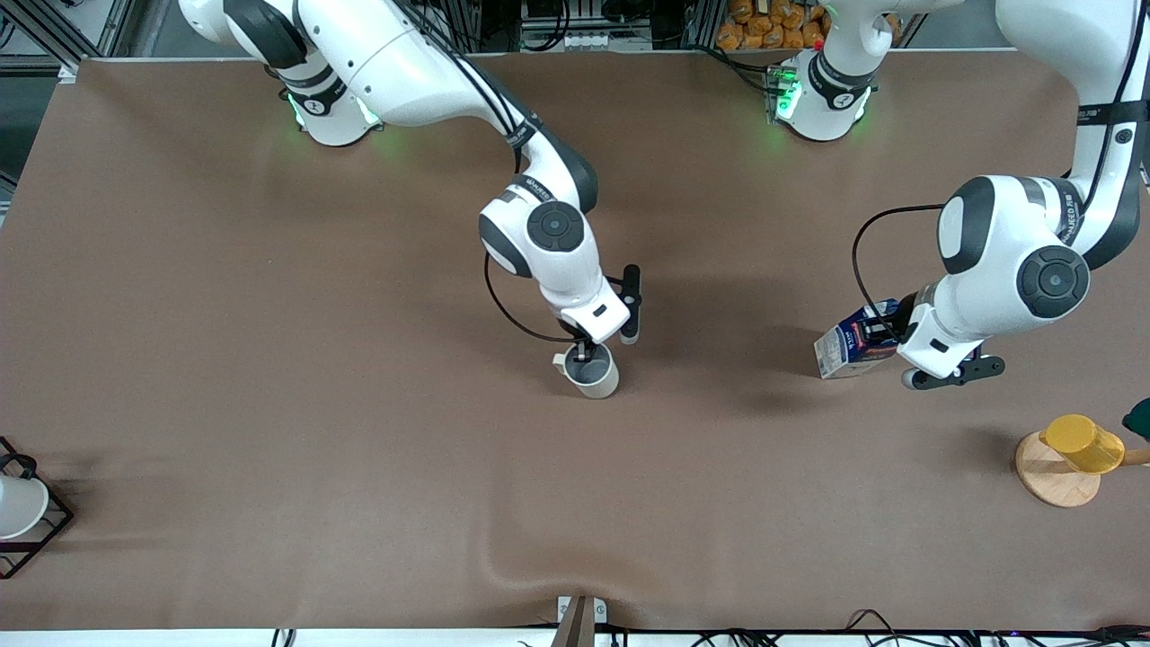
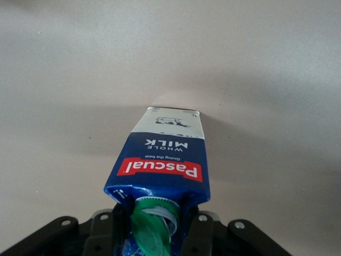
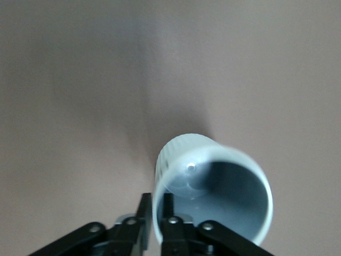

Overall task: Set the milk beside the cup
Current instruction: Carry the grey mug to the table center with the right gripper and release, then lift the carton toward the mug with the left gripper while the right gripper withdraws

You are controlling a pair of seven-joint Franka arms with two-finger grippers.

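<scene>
The milk (image 1: pixel 849 346) is a dark blue carton with a red band and white side. My left gripper (image 1: pixel 891 334) is closing on its gable top as it stands upright on the table toward the left arm's end. In the left wrist view the milk (image 2: pixel 162 160) stands on the table, its green cap (image 2: pixel 152 226) between the fingers. The cream cup (image 1: pixel 590 370) is at the table's middle. My right gripper (image 1: pixel 584 349) is shut on its rim. In the right wrist view one finger (image 3: pixel 168 208) of this gripper (image 3: pixel 158 208) is inside the cup (image 3: pixel 213 197) and one is outside.
A yellow cup (image 1: pixel 1083 444) lies on a round wooden base (image 1: pixel 1051 481) near the left arm's end. A white cup (image 1: pixel 16 505) sits in a black wire rack (image 1: pixel 49 530) at the right arm's end. The brown cloth (image 1: pixel 503 566) has a wrinkle near the front edge.
</scene>
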